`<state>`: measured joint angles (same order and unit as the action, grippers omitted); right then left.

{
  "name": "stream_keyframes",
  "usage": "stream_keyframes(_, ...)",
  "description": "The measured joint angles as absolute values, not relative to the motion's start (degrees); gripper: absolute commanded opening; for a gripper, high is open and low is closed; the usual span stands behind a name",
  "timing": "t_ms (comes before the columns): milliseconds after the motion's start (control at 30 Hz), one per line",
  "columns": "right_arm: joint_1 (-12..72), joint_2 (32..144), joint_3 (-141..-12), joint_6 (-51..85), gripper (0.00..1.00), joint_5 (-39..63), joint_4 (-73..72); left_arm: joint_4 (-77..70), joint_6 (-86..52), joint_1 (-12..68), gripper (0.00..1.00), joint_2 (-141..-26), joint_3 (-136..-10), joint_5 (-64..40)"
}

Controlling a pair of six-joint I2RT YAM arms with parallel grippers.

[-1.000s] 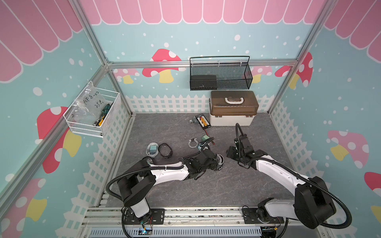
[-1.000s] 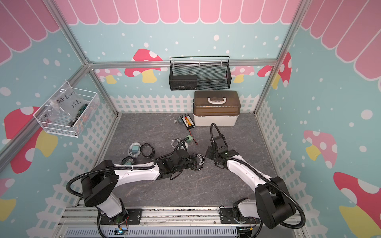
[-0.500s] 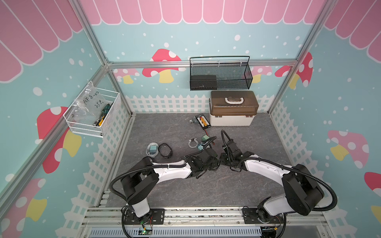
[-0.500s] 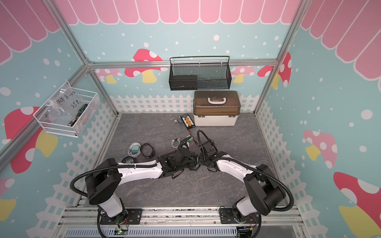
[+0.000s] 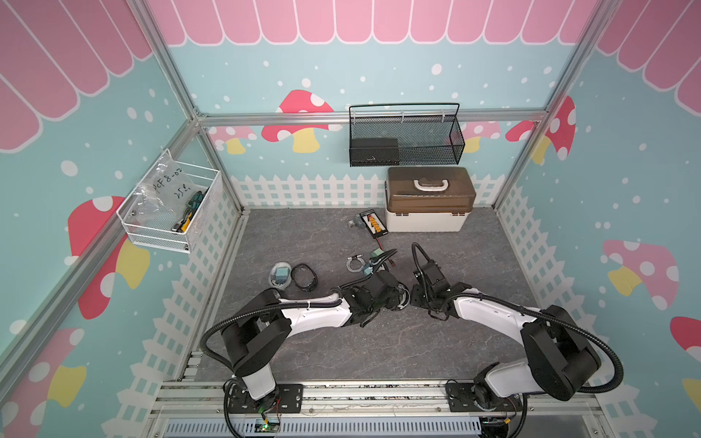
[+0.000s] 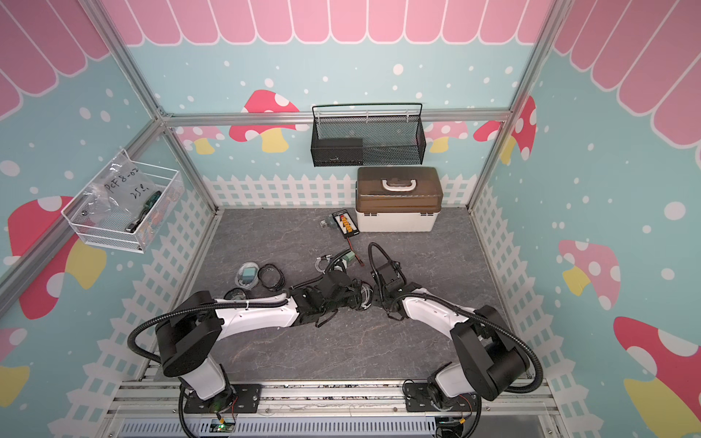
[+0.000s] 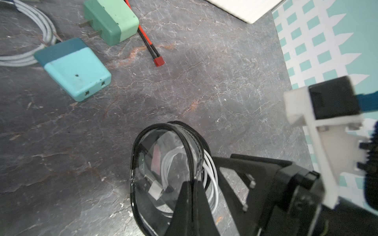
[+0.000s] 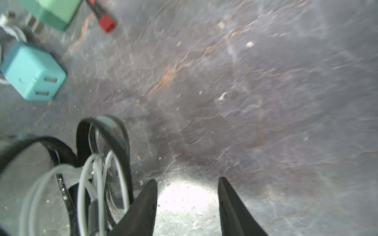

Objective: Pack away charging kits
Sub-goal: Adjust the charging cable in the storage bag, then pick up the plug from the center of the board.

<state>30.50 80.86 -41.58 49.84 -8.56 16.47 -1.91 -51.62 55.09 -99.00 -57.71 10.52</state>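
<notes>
The left gripper (image 7: 191,186) pinches shut on rim of clear zip pouch (image 7: 159,163), likely steadying it open, while right gripper (image 8: 187,194) hangs half-spread, empty, just beside it.

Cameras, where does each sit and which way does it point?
Top views: overhead, facing down at the table; left arm and right arm show.
Left wrist: on that arm, facing down past the left gripper, shut on a pouch.
Right wrist: on that arm, facing the table past the open right gripper.
Shared: both wrist views show pouch and blue plug.
</notes>
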Motion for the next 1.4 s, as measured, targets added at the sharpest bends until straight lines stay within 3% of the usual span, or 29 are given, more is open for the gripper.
stream_keyframes(133, 28.82, 75.70, -40.99, 49.50, 0.46, -9.23, 17.61, -2.00, -51.62, 55.09, 0.00, -98.78, -57.36, 10.48)
stream_keyframes(333, 30.20, 68.20, -37.43, 49.08, 0.23, -6.63, 17.54, -1.93, -51.16, 55.05, 0.00, -98.78, -57.36, 10.48)
stream_keyframes(667, 35.99, 73.06, -36.97, 50.43, 0.00, -1.19, 11.94, -1.54, -50.76, 54.83, 0.00, -98.78, -57.58, 10.22)
stream_keyframes(1400, 36.01, 85.65, -40.86, 50.81, 0.00, 1.91, 4.82, -3.07, -51.05, 53.63, 0.00, -98.76, -56.45, 3.18)
